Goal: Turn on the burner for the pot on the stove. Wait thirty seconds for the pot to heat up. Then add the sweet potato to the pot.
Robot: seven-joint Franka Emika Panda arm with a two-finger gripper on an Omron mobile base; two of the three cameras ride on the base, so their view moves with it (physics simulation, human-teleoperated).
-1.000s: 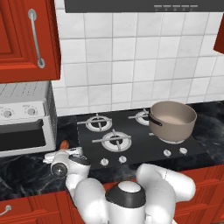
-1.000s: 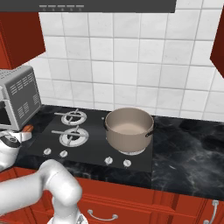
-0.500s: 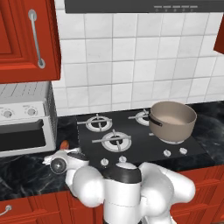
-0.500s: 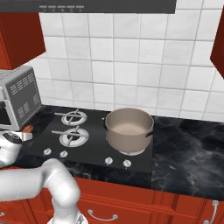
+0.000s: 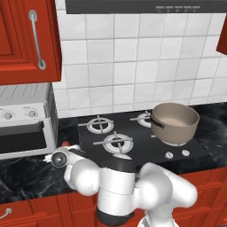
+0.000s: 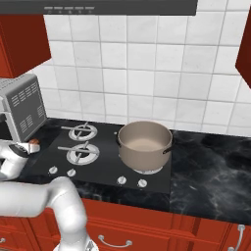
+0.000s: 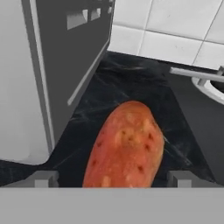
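Observation:
The sweet potato (image 7: 127, 146), orange-brown and oblong, lies on the black counter between the toaster oven and the stove. My gripper (image 7: 111, 179) is open, with one fingertip (image 7: 41, 178) on each side of its near end, and I cannot tell whether they touch it. From the base cameras the sweet potato (image 5: 65, 143) (image 6: 34, 142) peeks out just beyond my hand, left of the stove (image 5: 135, 133) (image 6: 105, 164). The taupe pot (image 5: 175, 122) (image 6: 143, 144) stands on the front right burner, far to the right of my hand.
The white toaster oven (image 5: 24, 119) (image 6: 22, 110) (image 7: 48, 70) stands close on the sweet potato's left. Small silver knobs (image 5: 168, 155) (image 6: 121, 180) line the stove's front edge. A burner grate (image 7: 197, 74) lies just right of the hand. Red cabinets hang overhead.
My hand has crept a little farther toward the sweet potato, and the elbow has swung up in front of the left camera. The jaws stay wide apart. Pot and sweet potato have not moved.

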